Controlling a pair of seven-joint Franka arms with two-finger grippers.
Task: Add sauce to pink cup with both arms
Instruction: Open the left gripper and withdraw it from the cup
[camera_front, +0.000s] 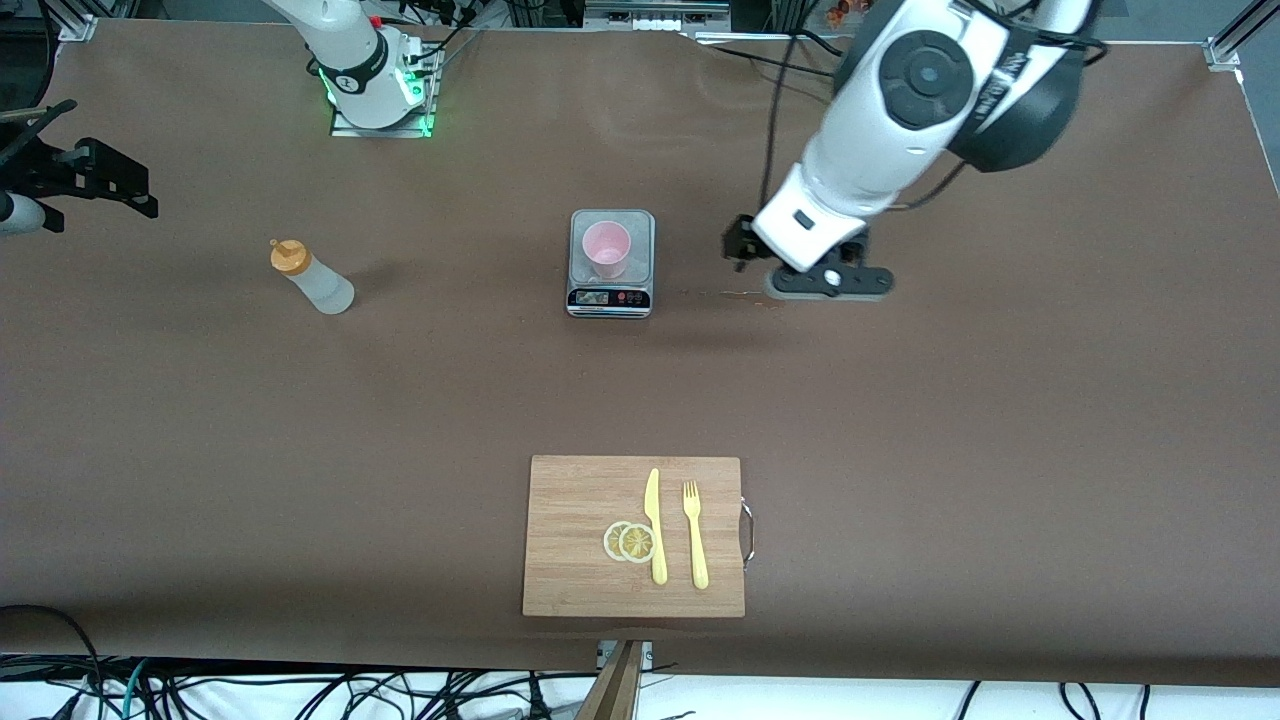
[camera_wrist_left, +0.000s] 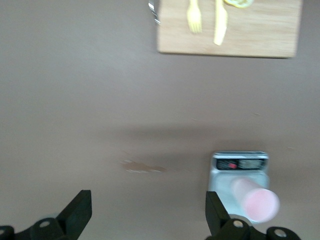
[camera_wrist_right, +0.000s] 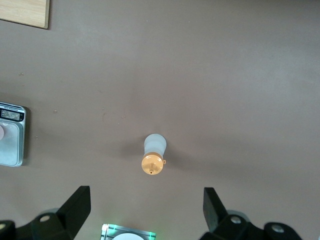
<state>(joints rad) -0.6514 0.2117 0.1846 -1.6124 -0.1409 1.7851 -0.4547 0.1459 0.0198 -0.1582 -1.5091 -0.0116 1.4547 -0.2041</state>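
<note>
The sauce bottle (camera_front: 310, 277), whitish with an orange cap, stands on the table toward the right arm's end. It shows from above in the right wrist view (camera_wrist_right: 154, 155). The pink cup (camera_front: 607, 248) stands upright on a small grey scale (camera_front: 611, 298) at mid-table. My left gripper (camera_front: 800, 275) is open and empty, well above the table beside the scale toward the left arm's end. The cup (camera_wrist_left: 255, 200) lies just outside one of its fingers (camera_wrist_left: 215, 212). My right gripper (camera_front: 110, 185) is open and empty, high over the table near the bottle, and shows in its own view (camera_wrist_right: 146, 212).
A wooden cutting board (camera_front: 580, 540) lies nearer the front camera, with a yellow knife (camera_front: 655, 525), a yellow fork (camera_front: 695, 535) and two lemon slices (camera_front: 630, 542) on it. A small stain (camera_front: 745, 293) marks the table by the left gripper. The right arm's base (camera_front: 380, 90) is lit green.
</note>
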